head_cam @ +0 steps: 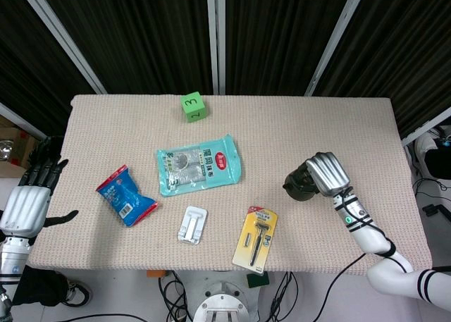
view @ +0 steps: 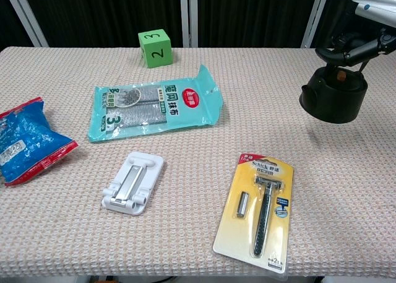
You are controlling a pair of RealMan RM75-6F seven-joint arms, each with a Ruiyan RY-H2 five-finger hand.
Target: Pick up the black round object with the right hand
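My desk (head_cam: 296, 125) wears a beige woven cloth and stands before a wall of black pleated curtains (head_cam: 148, 33) crossed by slanting pale metal bars (head_cam: 60, 36). Below its near edge I see a light floor (head_cam: 113, 301) with loose black cables (head_cam: 310, 301), under even light.

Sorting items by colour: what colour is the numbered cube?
Green, with a black number; the cube shows best in the chest view.
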